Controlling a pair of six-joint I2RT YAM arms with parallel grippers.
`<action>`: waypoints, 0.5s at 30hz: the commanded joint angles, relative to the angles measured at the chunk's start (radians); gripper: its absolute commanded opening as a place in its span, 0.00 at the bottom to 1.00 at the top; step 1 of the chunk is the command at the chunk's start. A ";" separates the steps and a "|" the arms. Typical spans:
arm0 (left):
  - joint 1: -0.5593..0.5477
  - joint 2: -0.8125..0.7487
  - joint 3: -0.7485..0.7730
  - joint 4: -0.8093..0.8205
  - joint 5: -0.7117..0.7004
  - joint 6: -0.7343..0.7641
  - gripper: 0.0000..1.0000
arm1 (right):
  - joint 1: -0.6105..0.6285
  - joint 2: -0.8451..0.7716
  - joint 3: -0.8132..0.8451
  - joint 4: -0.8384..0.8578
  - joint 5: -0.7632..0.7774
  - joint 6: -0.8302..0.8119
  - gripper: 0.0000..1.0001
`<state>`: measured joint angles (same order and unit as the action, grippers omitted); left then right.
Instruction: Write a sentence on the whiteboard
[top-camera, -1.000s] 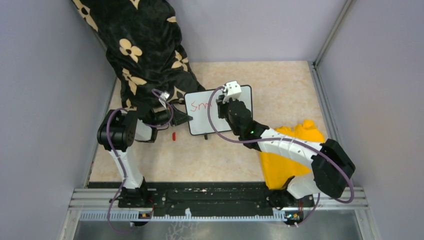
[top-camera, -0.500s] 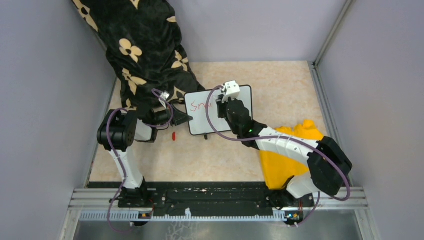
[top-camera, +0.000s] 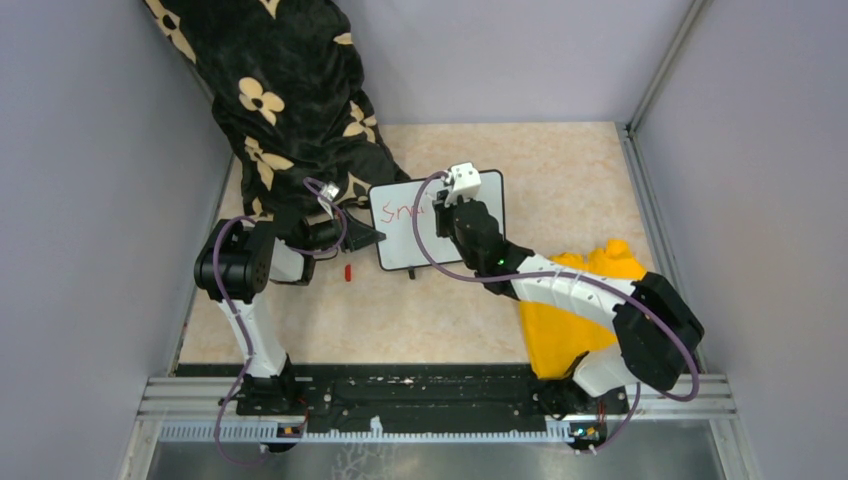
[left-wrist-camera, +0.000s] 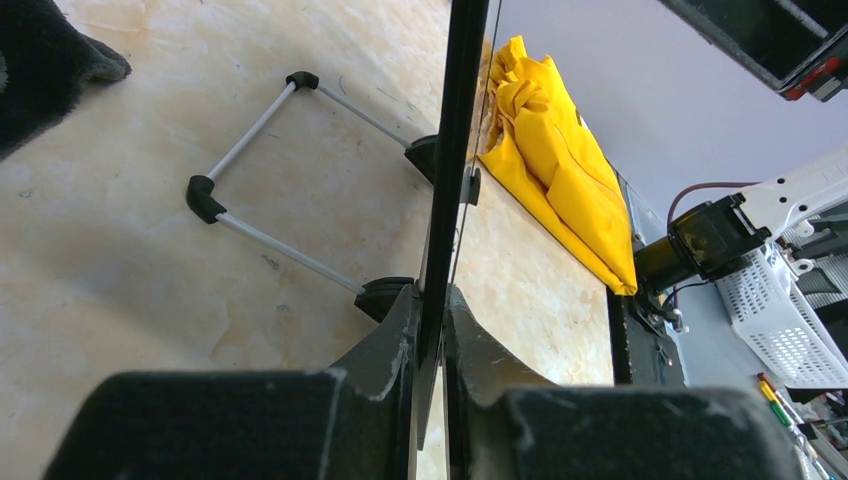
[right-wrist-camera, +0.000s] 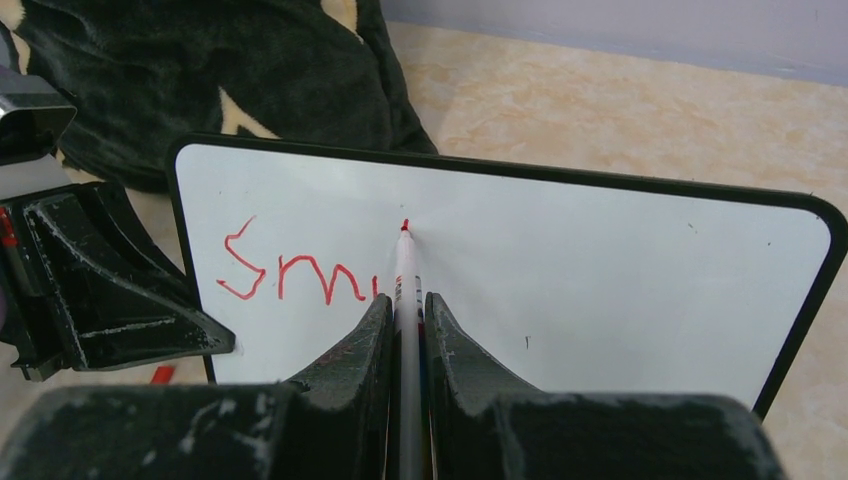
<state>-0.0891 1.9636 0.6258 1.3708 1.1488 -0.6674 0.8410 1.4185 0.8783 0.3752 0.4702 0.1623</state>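
Top external view: the whiteboard (top-camera: 398, 245) is seen mid-table, between the two arms. The left gripper (top-camera: 368, 238) is clamped on its left edge, and the right gripper (top-camera: 440, 208) is held over its face, just right of the sentence (top-camera: 397, 212), of which only a few red letters are written.

Left wrist view: the whiteboard (left-wrist-camera: 455, 150) is seen edge-on, its thin frame pinched between the fingers of the left gripper (left-wrist-camera: 430, 305), with its wire stand (left-wrist-camera: 260, 190) resting on the table (left-wrist-camera: 120, 260).

Right wrist view: a marker (right-wrist-camera: 405, 290) is clenched in the right gripper (right-wrist-camera: 405, 312), its red tip set at the white face.

The board is judged light, stiff and glossy, so sliding or tipping under pen pressure is likely. It is best held by the frame, clear of the writing.
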 joint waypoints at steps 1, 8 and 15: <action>-0.001 0.015 -0.012 -0.029 0.006 0.012 0.00 | -0.012 -0.026 -0.032 0.011 0.005 0.023 0.00; -0.001 0.014 -0.012 -0.035 0.008 0.016 0.00 | -0.011 -0.042 -0.083 0.002 -0.002 0.048 0.00; -0.001 0.013 -0.011 -0.037 0.006 0.017 0.00 | -0.010 -0.064 -0.127 -0.007 -0.015 0.078 0.00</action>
<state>-0.0902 1.9636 0.6258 1.3685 1.1461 -0.6640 0.8413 1.3769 0.7719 0.3763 0.4469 0.2184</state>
